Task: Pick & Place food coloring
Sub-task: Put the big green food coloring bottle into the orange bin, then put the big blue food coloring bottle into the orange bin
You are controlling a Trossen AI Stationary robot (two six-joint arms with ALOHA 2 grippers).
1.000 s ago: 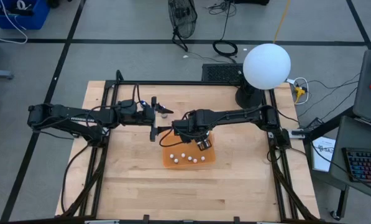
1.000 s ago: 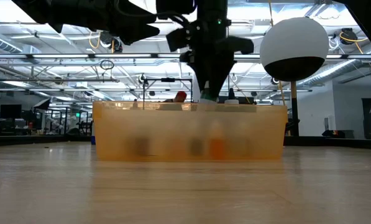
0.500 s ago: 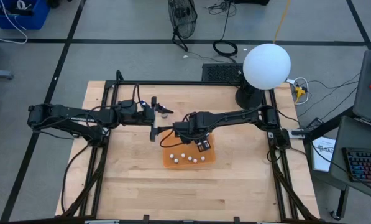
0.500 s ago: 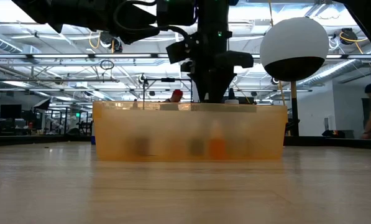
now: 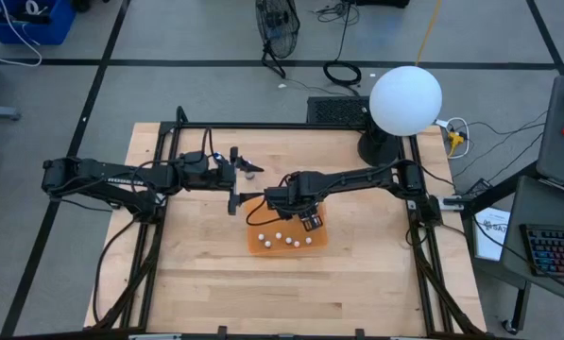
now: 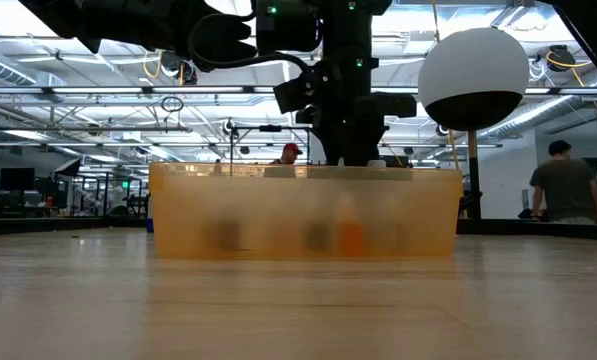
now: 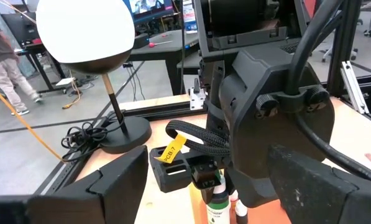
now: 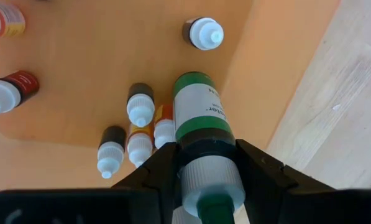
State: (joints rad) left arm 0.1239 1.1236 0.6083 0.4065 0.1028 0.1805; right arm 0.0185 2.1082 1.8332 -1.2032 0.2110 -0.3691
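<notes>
My right gripper [image 5: 306,218] hangs over the orange tray [image 5: 256,247] and is shut on a green food coloring bottle [image 8: 199,118] with a white label. Several more bottles stand upright on the tray floor, their pale caps up; one [image 8: 140,106] is just beside the held one. In the low view the gripper [image 6: 348,150] reaches down behind the tray's translucent wall [image 6: 228,210]. My left gripper [image 5: 239,182] is open, level, just left of the tray's far left corner, facing the right arm. Its wrist view shows the green bottle [image 7: 217,205]. My right gripper pinches the green bottle by its white cap [image 8: 207,177], one finger [image 8: 155,175] on each side. The fingers come from above, pointing down. The bottle hangs upright below them with its base over the tray floor; whether the base touches the floor I cannot tell.
A white globe lamp [image 5: 405,99] stands on a dark base at the table's far right corner. A black frame runs along the table's far and side edges. Bare wood lies near of the tray. A person [image 6: 563,190] walks in the room beyond.
My right gripper has sunk a little with the green bottle, going lower behind the tray's wall. The left arm has kept still. A person has come into the low view at the right.
</notes>
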